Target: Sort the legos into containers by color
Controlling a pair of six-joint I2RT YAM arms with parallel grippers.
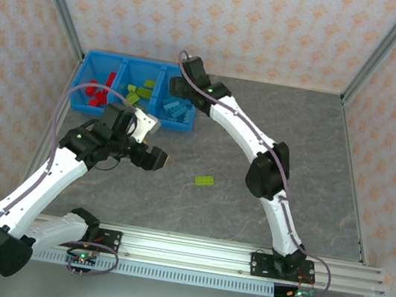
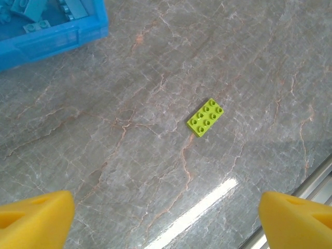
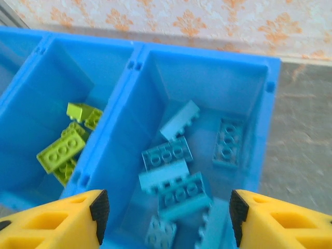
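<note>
Top external view: a blue tray (image 1: 82,79) is holding red legos (image 1: 100,91) in its left compartment, lime legos (image 1: 141,91) in the middle and light blue legos (image 1: 176,109) on the right, so the sorting is looking nearly finished. One lime brick (image 1: 204,181) is lying on the table (image 1: 296,149), well apart from the tray and waiting for the middle compartment. The left gripper (image 2: 166,223) is hovering to the left of it, jaws spread wide and empty. The right gripper (image 3: 168,212) is hanging over the light blue compartment, jaws parted, gripping nothing.

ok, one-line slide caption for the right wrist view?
Right gripper open over the tray, above its compartment of light blue legos; lime legos sit in the neighbouring compartment.
</note>
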